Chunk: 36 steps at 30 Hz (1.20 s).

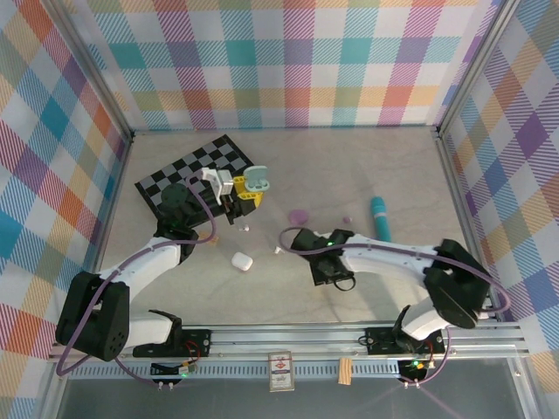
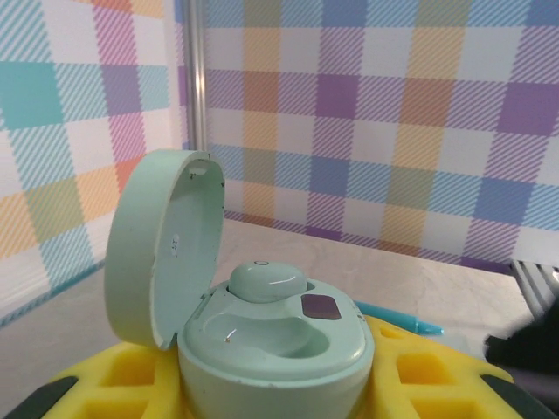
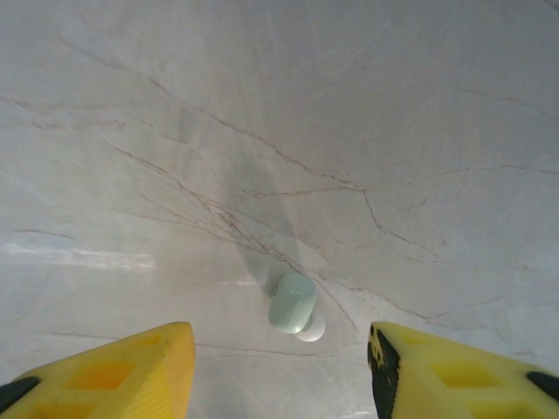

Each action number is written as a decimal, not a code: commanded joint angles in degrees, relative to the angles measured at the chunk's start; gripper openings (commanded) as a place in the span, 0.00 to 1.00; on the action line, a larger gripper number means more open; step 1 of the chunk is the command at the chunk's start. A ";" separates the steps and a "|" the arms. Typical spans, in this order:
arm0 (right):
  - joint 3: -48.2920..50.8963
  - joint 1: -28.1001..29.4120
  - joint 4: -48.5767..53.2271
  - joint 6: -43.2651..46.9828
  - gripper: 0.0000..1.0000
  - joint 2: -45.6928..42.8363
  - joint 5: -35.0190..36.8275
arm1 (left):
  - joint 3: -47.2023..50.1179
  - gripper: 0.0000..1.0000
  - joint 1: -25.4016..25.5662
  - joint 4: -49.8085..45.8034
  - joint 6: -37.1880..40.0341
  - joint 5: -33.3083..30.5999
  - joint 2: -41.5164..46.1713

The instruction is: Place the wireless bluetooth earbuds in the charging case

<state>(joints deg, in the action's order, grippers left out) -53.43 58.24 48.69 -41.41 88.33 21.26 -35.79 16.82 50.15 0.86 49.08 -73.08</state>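
Note:
A mint green charging case [image 2: 271, 349] stands upright with its lid [image 2: 157, 249] swung open, and my left gripper [image 2: 275, 397] is shut on its base between yellow fingers [image 2: 437, 375]. One mint green earbud [image 2: 266, 281] sits in the far slot; the near slot is bare. From above, the case [image 1: 257, 182] hangs over the table beside the checkered mat, held by the left gripper [image 1: 244, 195]. A second mint green earbud [image 3: 293, 302] with a white tip lies on the table just ahead of my right gripper [image 3: 279, 371], which is open and apart from it. The right gripper [image 1: 283, 241] is at mid table.
A black-and-white checkered mat [image 1: 194, 175] lies at the back left. A shut white case [image 1: 242, 260] rests near the middle, and a purple case [image 1: 300, 215] sits farther back with a tiny purple bud [image 1: 347, 220] to its right. A teal pen [image 1: 380, 218] lies right of those.

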 commanded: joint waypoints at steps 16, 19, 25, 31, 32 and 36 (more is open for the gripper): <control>-7.48 6.46 11.05 -0.72 0.39 15.19 11.03 | -0.07 0.35 -1.92 3.81 -1.21 0.22 0.92; -7.36 6.49 10.80 -0.52 0.37 15.85 11.00 | -0.07 0.35 -1.97 3.98 -1.28 0.39 0.88; -7.24 6.32 11.26 -0.16 0.36 17.04 11.32 | -0.07 0.35 -1.99 3.99 -1.46 0.50 1.16; -7.01 5.92 11.17 0.15 0.31 17.60 11.63 | 0.02 0.35 -1.97 4.25 -1.57 0.59 1.03; -7.12 5.87 11.16 0.24 0.31 17.73 11.70 | 0.06 0.35 -1.97 4.34 -1.66 0.70 1.09; -7.47 5.66 10.90 0.88 0.28 18.33 12.01 | -0.07 0.35 -1.97 4.34 -1.82 0.91 1.24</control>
<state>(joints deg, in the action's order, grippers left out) -60.20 64.40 58.11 -41.04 105.62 32.10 -35.79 15.55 51.35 -0.45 48.77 -73.10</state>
